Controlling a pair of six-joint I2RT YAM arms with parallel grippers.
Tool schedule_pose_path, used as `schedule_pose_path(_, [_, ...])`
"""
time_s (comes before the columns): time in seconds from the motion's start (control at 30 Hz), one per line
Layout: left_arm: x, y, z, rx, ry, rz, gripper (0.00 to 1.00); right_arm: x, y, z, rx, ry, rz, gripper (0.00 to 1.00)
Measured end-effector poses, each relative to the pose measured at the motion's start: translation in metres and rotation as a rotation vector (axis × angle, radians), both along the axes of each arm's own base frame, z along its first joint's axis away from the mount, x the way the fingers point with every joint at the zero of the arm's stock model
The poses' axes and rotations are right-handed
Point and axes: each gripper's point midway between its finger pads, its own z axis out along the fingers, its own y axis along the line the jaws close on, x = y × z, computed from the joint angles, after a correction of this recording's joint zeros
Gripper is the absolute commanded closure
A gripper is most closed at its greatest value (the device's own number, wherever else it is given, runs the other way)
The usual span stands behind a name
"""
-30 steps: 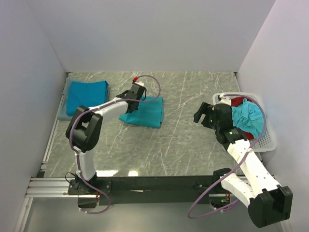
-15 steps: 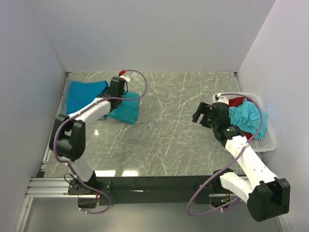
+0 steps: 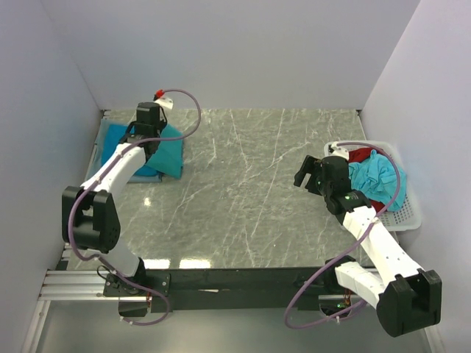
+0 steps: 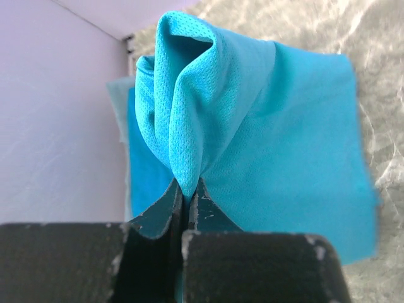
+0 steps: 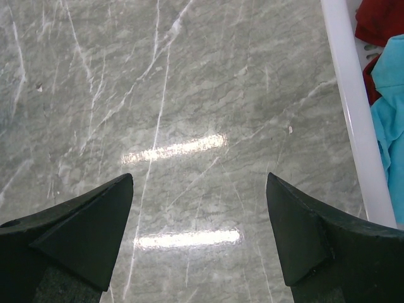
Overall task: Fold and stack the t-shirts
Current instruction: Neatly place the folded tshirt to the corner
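My left gripper (image 3: 147, 131) (image 4: 187, 183) is shut on a pinched fold of a folded teal t-shirt (image 3: 169, 153) (image 4: 284, 126), which hangs from the jaws. It is at the far left of the table, partly over another folded teal t-shirt (image 3: 112, 143) (image 4: 142, 170) lying by the left wall. My right gripper (image 3: 305, 172) (image 5: 199, 180) is open over bare marble, just left of the basket. A third, crumpled teal t-shirt (image 3: 377, 184) (image 5: 392, 95) lies in that basket.
The white lattice basket (image 3: 409, 215) (image 5: 352, 113) stands at the right edge, with a red garment (image 3: 362, 154) (image 5: 380, 22) in it. A paler cloth (image 4: 117, 104) shows under the shirt by the left wall (image 3: 44, 132). The back wall is close behind the left gripper.
My left gripper has carried the folded t-shirt from the table's middle-left to the far left corner, over the other folded shirt. The right arm has barely moved.
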Motion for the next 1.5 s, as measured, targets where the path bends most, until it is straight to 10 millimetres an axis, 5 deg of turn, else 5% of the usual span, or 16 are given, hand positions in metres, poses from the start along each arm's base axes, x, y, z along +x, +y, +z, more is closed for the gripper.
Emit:
schedule_pose_path(0.5, [-0.008,-0.006,0.064,-0.058,-0.124,-0.059,1.00,-0.002,-0.001,0.001,-0.001,-0.008,-0.003,0.08])
schedule_pose_path(1.5, [-0.020,-0.004,0.105,-0.097,-0.167,-0.057,1.00,-0.002,0.000,0.002,0.005,-0.015,0.003,0.08])
